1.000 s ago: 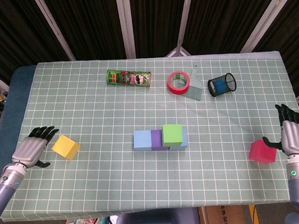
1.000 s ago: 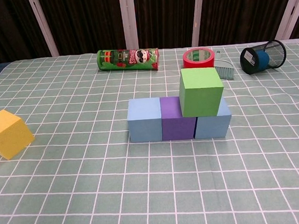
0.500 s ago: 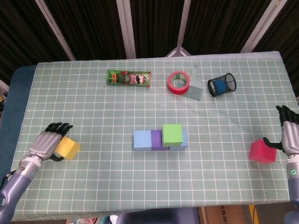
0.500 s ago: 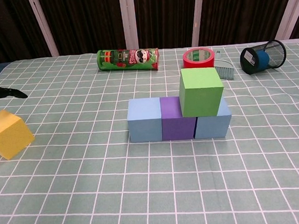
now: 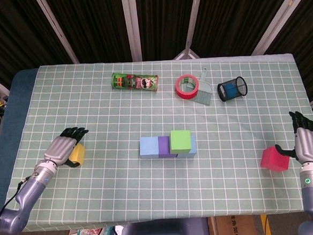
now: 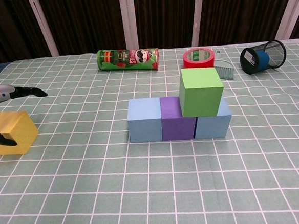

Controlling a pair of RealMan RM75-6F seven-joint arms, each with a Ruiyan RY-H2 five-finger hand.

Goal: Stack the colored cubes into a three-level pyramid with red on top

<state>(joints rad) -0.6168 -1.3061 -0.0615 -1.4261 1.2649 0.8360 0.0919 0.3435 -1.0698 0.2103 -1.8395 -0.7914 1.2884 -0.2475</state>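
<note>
Three cubes form a row mid-table: blue [image 6: 145, 120], purple [image 6: 175, 123] and light blue [image 6: 214, 124]. A green cube [image 6: 201, 91] sits on top, over the purple and light blue ones. The yellow cube [image 6: 16, 132] lies at the left, also the yellow cube [image 5: 78, 154] in the head view. My left hand [image 5: 63, 149] is around it: the thumb lies against its front face and the fingers [image 6: 29, 92] stretch out above it. The red cube [image 5: 274, 158] rests near the right edge, seen only in the head view. My right hand [image 5: 307, 142] stands open just right of it, thumb close to it.
At the back lie a green chips can [image 5: 135, 82], a red tape roll [image 5: 186, 86], a small brush [image 5: 202, 95] and a tipped mesh pen cup [image 5: 232, 88]. The table edge runs close to both hands.
My left hand has moved right onto the yellow cube, which has shifted and turned slightly. The right hand and the red cube have stayed put.
</note>
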